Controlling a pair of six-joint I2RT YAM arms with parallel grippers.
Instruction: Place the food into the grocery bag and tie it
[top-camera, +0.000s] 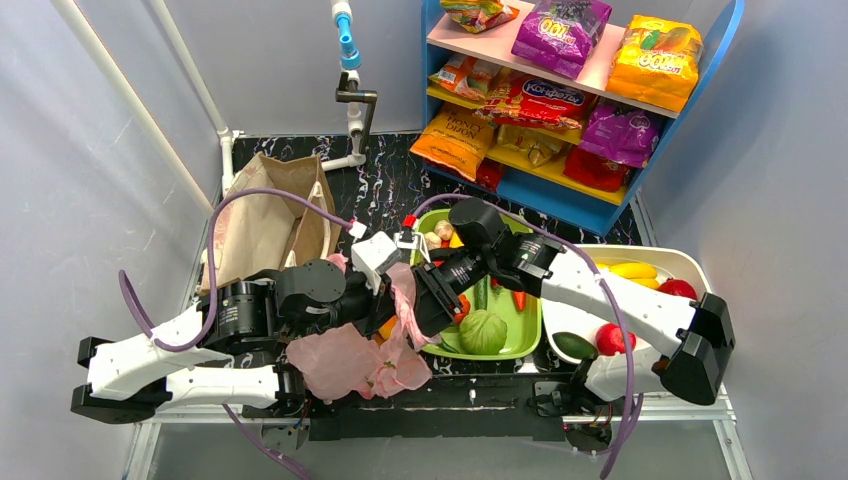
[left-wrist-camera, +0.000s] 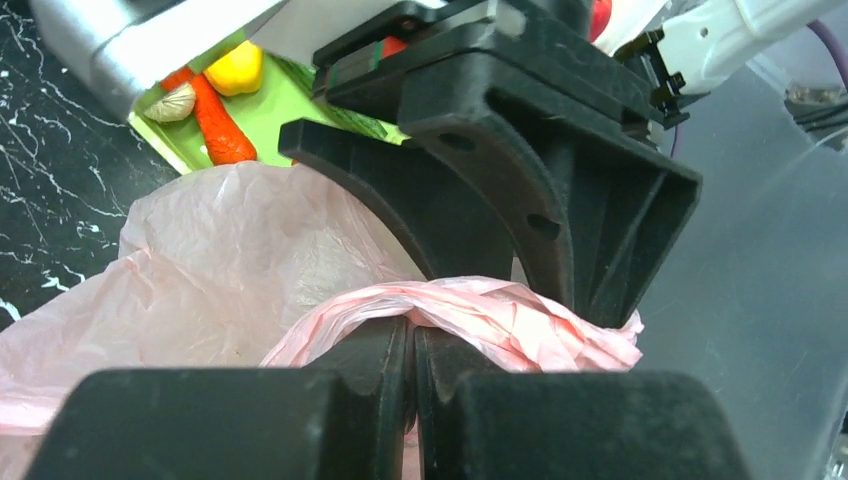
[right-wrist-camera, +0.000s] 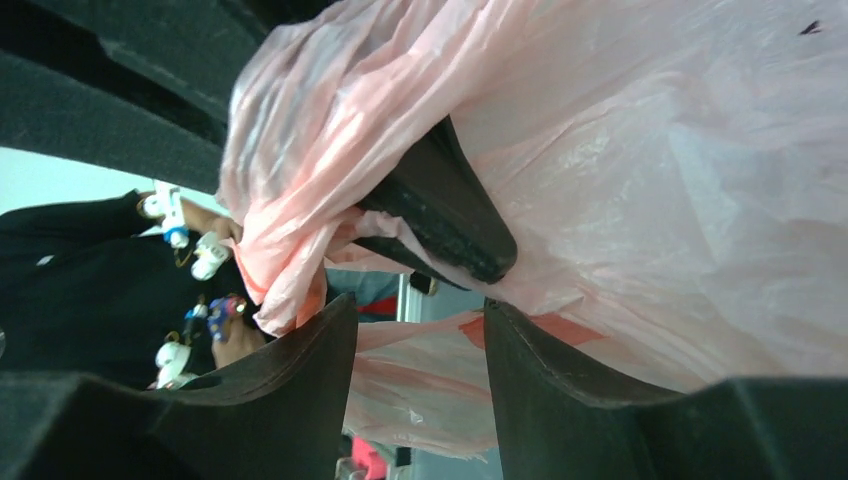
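step: tying, judged from the grips; both grippers are at the bag's top, none at the food
bag: pink bag (top-camera: 340, 365) sits crumpled at the near edge of the table, centre-left, just left of the green tray (top-camera: 522, 330); lumpy, contents not readable through the film
handle: twisted handle (left-wrist-camera: 500, 310) is roped up tight and runs across in front of the left wrist camera
left gripper (left-wrist-camera: 411, 340): fingers pressed together, pinching the twisted handle at its left end
right gripper (right-wrist-camera: 418, 305): fingers apart, nothing clamped; pink film shows in the gap, and in the left wrist view it seems to straddle the handle just past the left pinch
leftover food: vegetables lie in the green tray, fruit in the white tray (top-camera: 690, 262) to the right; loading looks partial
paper bag (top-camera: 265, 215): far left, not part of the tie
how to do it well: left should hold its pinch firm. Right should close on the rope right beside that pinch, not on loose film. Pull sideways with steady tension
risk: thin film may tear or slip; a hard tug could drag the bag off the near edge
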